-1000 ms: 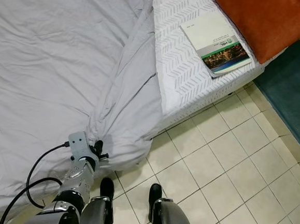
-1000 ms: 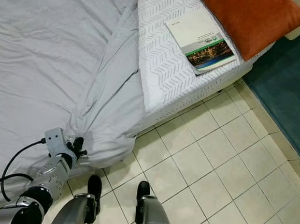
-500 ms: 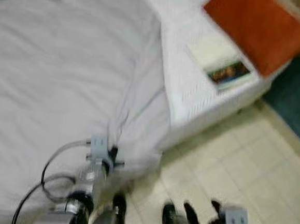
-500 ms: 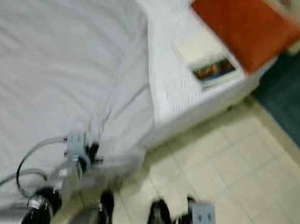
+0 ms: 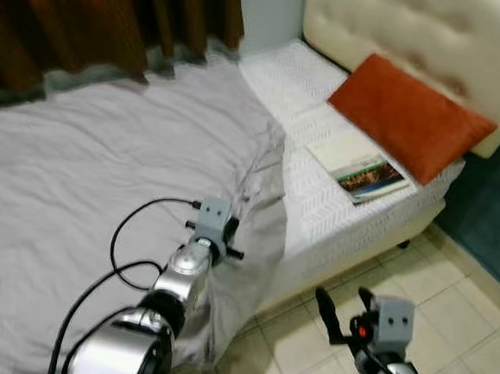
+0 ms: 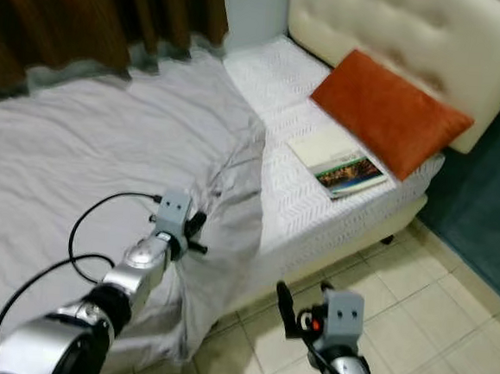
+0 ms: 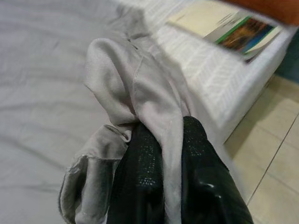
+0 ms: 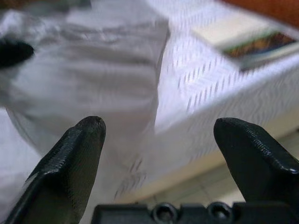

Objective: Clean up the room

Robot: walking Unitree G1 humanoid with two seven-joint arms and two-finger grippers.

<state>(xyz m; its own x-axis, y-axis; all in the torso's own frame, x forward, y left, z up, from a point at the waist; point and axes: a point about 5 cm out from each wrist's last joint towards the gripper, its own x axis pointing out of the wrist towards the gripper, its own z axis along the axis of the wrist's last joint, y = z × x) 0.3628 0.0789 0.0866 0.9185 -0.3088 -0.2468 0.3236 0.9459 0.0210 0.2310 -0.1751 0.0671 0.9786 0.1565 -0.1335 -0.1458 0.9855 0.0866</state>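
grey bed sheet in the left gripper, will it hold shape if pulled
Probably not: the thin grey bed sheet bunches and folds between the left gripper fingers, so it looks floppy. It likely drags across the white mattress, wrinkling.

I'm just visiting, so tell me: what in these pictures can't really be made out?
- Book cover text: too small in the eye views, blurred in the left wrist view.
- Left gripper: the grey sheet bunched between its jaws covers its fingers' inner sides.
- Right gripper: the right wrist view past it is blurred.
- Curtain: cut off by the top edge.
- Under the sheet: hidden.
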